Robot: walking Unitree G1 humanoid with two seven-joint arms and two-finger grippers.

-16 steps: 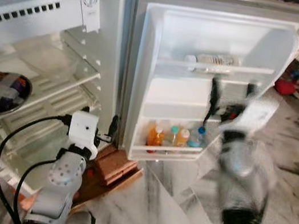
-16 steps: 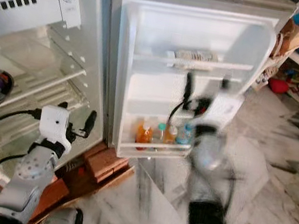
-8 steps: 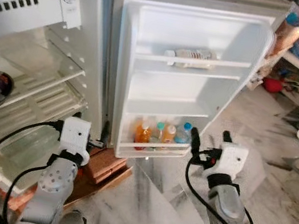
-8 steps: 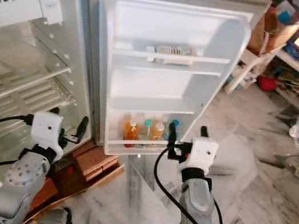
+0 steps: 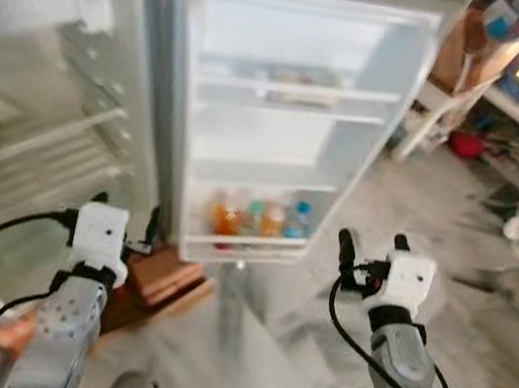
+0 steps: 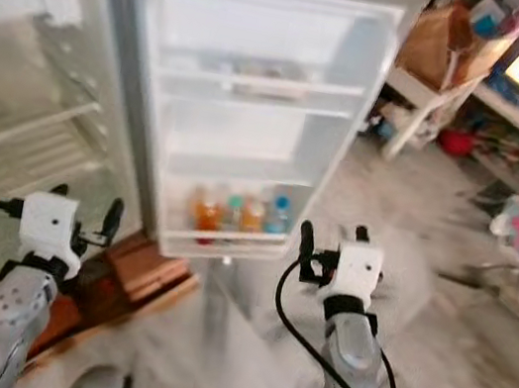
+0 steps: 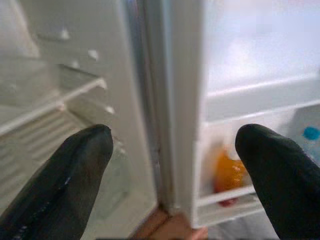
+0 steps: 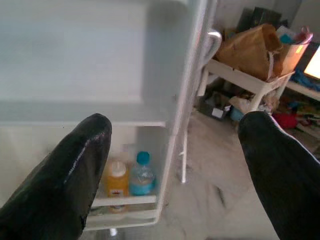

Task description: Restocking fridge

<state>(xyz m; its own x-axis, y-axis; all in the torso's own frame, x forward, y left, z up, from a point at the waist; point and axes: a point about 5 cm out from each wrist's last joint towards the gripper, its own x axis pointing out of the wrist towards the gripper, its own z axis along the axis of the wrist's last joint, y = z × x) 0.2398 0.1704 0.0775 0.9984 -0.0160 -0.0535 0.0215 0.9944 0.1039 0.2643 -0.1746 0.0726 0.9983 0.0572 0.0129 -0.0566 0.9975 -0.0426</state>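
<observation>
- My left tool (image 5: 125, 214) hovers with fingers spread and empty, low before the fridge door (image 5: 283, 118), near its hinge edge.
- My right tool (image 5: 368, 249) hovers likewise spread and empty, beside the door's free edge.
- Bottles (image 5: 257, 218) stand in the door's lowest rack.

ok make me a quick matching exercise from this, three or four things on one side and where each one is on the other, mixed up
Things:
1. small bottles
2. brown paper bag
3. bricks
4. left gripper

Places:
A. on the white stand right of the fridge door
B. on the floor under the door's hinge side
C. in the bottom door shelf
D. raised, open, in front of the fridge body's lower shelves

Pairs: 1-C, 2-A, 3-B, 4-D
</observation>
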